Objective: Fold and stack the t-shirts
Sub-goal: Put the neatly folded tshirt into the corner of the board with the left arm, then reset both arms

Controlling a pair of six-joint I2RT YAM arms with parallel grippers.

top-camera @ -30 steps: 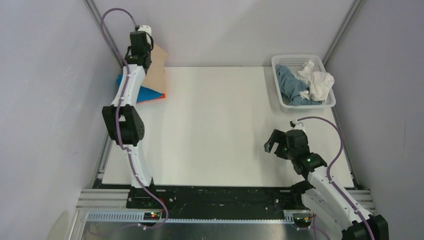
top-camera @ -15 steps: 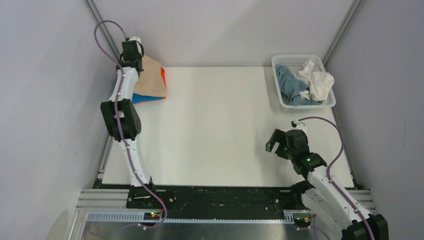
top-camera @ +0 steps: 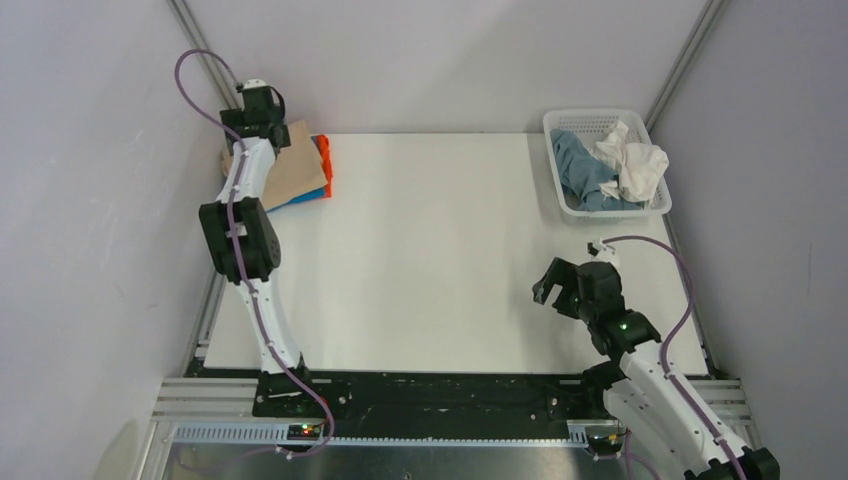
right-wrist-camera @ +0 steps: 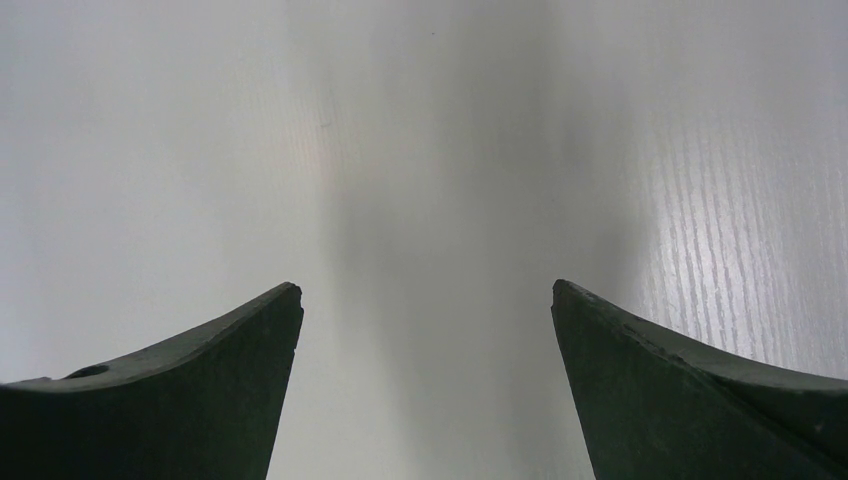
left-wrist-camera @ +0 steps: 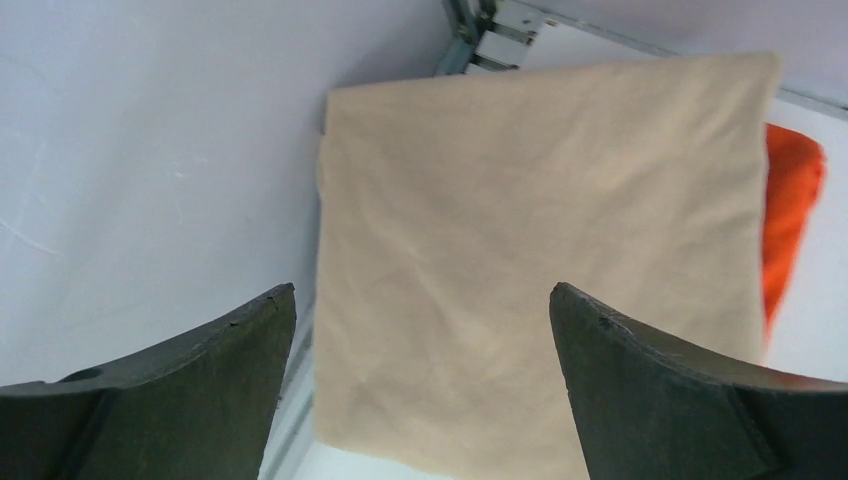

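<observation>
A folded beige t-shirt (top-camera: 297,172) (left-wrist-camera: 540,250) lies flat on top of a stack at the table's far left corner. An orange t-shirt (top-camera: 323,158) (left-wrist-camera: 790,220) and a bright blue t-shirt (top-camera: 293,203) peek out from under it. My left gripper (top-camera: 258,128) (left-wrist-camera: 420,290) hovers open above the beige one's far left part, holding nothing. A white t-shirt (top-camera: 632,165) and a grey-blue t-shirt (top-camera: 585,172) lie crumpled in the basket. Over bare table at the near right, my right gripper (top-camera: 558,288) (right-wrist-camera: 425,288) is open and holds nothing.
The white mesh basket (top-camera: 600,116) stands at the far right corner of the white table (top-camera: 430,250). Grey walls and slanted metal frame posts (top-camera: 195,50) close in the left and right sides, near the stack.
My left gripper has opened and let go of the beige t-shirt, which has dropped from a raised tilt to lie flat on the stack. The right arm has barely moved.
</observation>
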